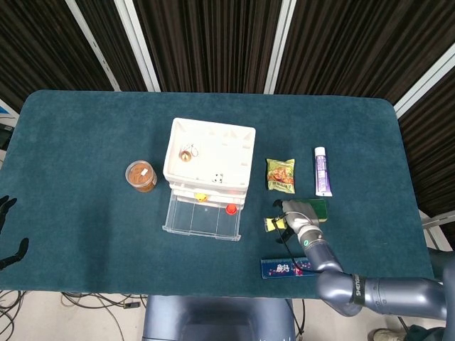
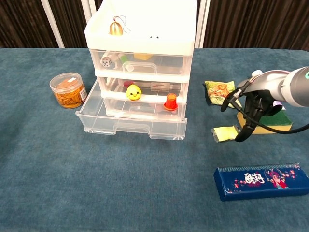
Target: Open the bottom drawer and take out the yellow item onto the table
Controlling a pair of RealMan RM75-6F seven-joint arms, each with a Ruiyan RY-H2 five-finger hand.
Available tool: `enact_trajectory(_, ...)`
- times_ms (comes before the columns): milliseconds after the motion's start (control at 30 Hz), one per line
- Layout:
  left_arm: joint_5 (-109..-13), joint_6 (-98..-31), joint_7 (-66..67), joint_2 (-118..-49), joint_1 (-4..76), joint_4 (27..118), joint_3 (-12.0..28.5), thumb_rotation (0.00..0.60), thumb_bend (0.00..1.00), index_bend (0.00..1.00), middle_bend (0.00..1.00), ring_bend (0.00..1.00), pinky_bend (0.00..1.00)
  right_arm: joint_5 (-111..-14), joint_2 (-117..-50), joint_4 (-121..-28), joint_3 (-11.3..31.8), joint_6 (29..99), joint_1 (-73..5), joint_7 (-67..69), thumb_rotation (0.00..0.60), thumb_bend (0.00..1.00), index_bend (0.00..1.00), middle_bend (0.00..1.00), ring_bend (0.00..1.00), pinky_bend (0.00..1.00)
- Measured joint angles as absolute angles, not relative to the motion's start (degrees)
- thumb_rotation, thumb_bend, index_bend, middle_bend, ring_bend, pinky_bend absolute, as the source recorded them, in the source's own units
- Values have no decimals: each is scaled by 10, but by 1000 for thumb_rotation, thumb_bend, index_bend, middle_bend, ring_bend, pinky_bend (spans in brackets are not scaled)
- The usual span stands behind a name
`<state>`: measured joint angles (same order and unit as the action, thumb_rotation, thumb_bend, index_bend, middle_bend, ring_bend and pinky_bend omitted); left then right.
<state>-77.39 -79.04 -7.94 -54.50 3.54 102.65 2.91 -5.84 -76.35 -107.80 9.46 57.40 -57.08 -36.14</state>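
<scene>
In the chest view we see the yellow item (image 2: 224, 133) lying on the table (image 2: 72, 183), just beside the right hand (image 2: 253, 108), whose fingers are apart and hold nothing. The head view shows the left hand (image 1: 8, 231) at the edge, cut off, so we cannot tell its state. The bottom drawer (image 2: 131, 121) is pulled out.

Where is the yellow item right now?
In the chest view the yellow item lies on the table right of the open bottom drawer, just left of the sponge, at the right hand.
</scene>
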Motion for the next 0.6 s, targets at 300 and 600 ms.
enact_trajectory(300, -775, -795, -75, -547, 35, 1026, 30, 600, 417, 46, 0, 0, 0, -175, -700, -1149, 97, 671, -515, -310, 600, 89, 199, 595, 749, 669)
enact_trajectory(600, -779, -802, -63, -549, 34, 1030, 30, 600, 417, 42, 0, 0, 0, -447, -653, -1183, 13, 824, -384, -258, 600, 43, 147, 180, 351, 352)
